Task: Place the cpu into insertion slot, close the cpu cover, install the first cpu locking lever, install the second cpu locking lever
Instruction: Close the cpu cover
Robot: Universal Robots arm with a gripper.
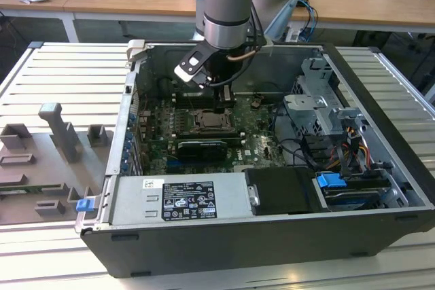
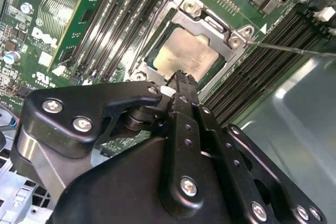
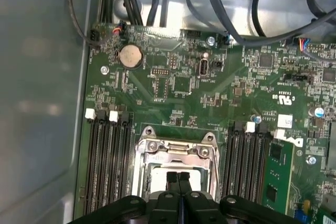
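Note:
The cpu (image 2: 189, 51) shows its pale silver top inside the insertion slot (image 1: 213, 121) on the green board. The silver cpu cover (image 2: 210, 24) lies flat around it as a frame. In the first wrist view the cpu (image 3: 157, 174) shows through the window of the cover (image 3: 176, 149). My gripper (image 2: 181, 74) is shut with nothing between its fingers. Its tips hang just over the cpu's edge, also seen as the gripper (image 3: 178, 176) in the first wrist view and the gripper (image 1: 223, 105) in the exterior view. A thin metal lever rod (image 2: 294, 49) runs from the socket corner out over the memory slots.
Black memory slots (image 3: 107, 166) flank the socket on both sides. A coin battery (image 3: 130, 56) and black cables (image 3: 220, 3) lie beyond it. The case's grey wall (image 2: 294, 129) is close by. The power supply (image 1: 180, 198) and drive cage (image 1: 319, 106) fill the case's other end.

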